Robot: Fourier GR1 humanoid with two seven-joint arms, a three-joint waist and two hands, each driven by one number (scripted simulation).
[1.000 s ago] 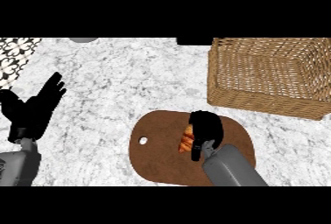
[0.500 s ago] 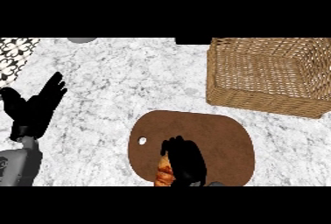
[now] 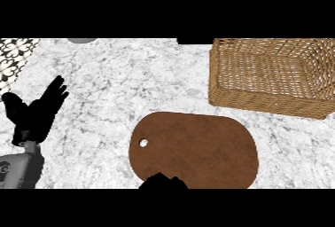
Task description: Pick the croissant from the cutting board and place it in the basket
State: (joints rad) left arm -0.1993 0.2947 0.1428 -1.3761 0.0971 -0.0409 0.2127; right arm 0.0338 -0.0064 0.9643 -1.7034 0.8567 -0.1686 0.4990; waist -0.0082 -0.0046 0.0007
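The brown oval cutting board (image 3: pixel 196 148) lies on the marble counter, low and centre, with a small hole near its left edge and nothing on its visible surface. No croissant shows in the view. Only a black sliver of my right hand (image 3: pixel 163 181) pokes up at the bottom edge, over the board's near rim; whatever it holds is hidden. The woven wicker basket (image 3: pixel 262 95) stands at the upper right, its visible inside bare. At the left edge my left hand (image 3: pixel 34 114) rests open with its fingers up.
A black-and-white patterned strip (image 3: pixel 13 57) runs along the upper left corner. A grey round object (image 3: pixel 82 40) and a dark one (image 3: pixel 195 41) just show at the counter's far edge. White marble lies between board and basket.
My right hand, which was curled on the croissant over the board, has drawn back toward me with it and nearly left the view. The board now shows bare. The left hand has stayed put.
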